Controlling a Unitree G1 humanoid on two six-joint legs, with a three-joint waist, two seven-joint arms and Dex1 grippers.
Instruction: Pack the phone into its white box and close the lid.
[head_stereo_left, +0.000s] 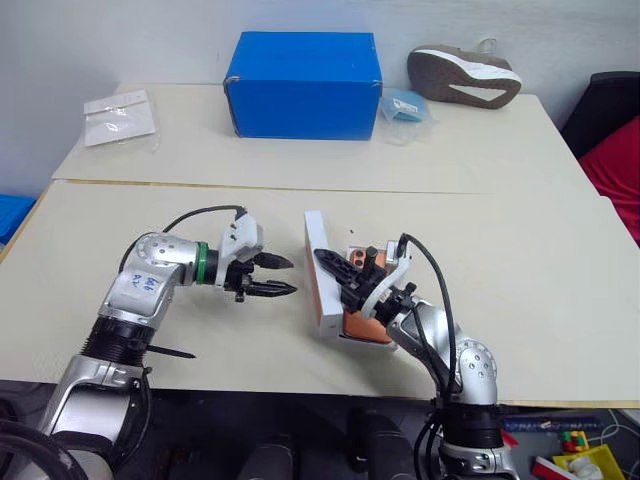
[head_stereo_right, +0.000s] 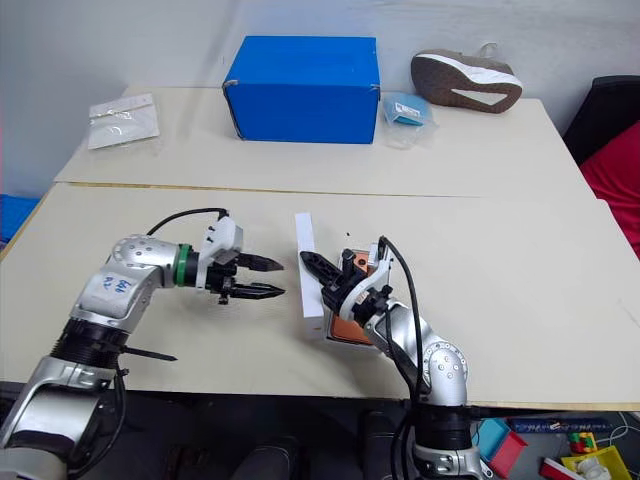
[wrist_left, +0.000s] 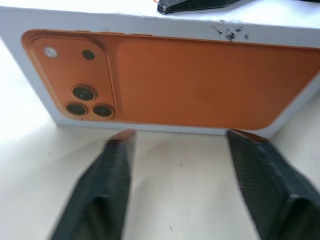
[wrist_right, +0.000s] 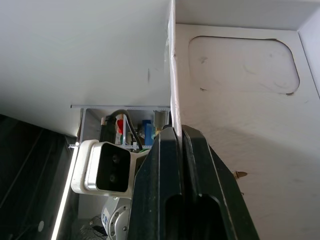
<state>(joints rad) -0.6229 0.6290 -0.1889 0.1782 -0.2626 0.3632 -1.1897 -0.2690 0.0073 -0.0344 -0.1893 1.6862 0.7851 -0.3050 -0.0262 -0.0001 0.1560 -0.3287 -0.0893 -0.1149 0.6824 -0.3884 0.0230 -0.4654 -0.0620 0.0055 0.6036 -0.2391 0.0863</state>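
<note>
Near the centre of the head views, on the beige table (head_stereo_left: 560, 300), the lid (head_stereo_left: 316, 270) stands on edge, its printed orange face turned toward the left gripper (head_stereo_left: 272, 276) and its white inner side toward the phone (head_stereo_left: 368, 300), which lies flat just right of it, partly hidden by the arm. The right gripper (head_stereo_left: 335, 266) has its fingers pressed together on the lid's upper wall, pinching the thin cardboard. The left gripper hangs just left of the lid, fingers apart and holding nothing. The lid looks light and stiff but easy to crush or bend at its thin walls, so a hold across a long wall near the middle should serve best; the phone looks rigid, smooth and likely slippery, better taken across its narrow sides. Whether the phone already sits in the white box cannot be told. Toward the top of the frame, well apart, sit a blue box (head_stereo_left: 303, 85), a shoe (head_stereo_left: 462, 74) and a plastic bag (head_stereo_left: 120, 118); none blocks the work.
</note>
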